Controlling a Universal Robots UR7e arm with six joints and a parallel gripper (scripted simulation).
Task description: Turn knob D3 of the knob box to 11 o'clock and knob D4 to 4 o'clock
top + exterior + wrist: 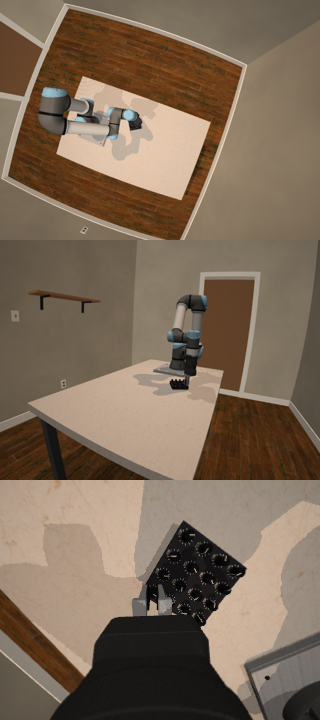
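The black knob box (197, 575) stands on the table, seen as a diamond in the wrist view, with four rows of small knobs bearing white lines. It also shows in the overhead view (135, 125) and in the side view (178, 385). My gripper (152, 592) points straight down over the box's left corner in the wrist view. Its two grey fingers are shut on the corner knob (152, 593) there. The printed names are too small to read, and the fingers hide that knob's line. In the side view the gripper (187, 381) stands at the box's right end.
The arm's grey base plate (168, 371) lies just behind the box and shows at the lower right of the wrist view (290, 675). The table edge (30, 640) and the wooden floor are close at the lower left of the wrist view.
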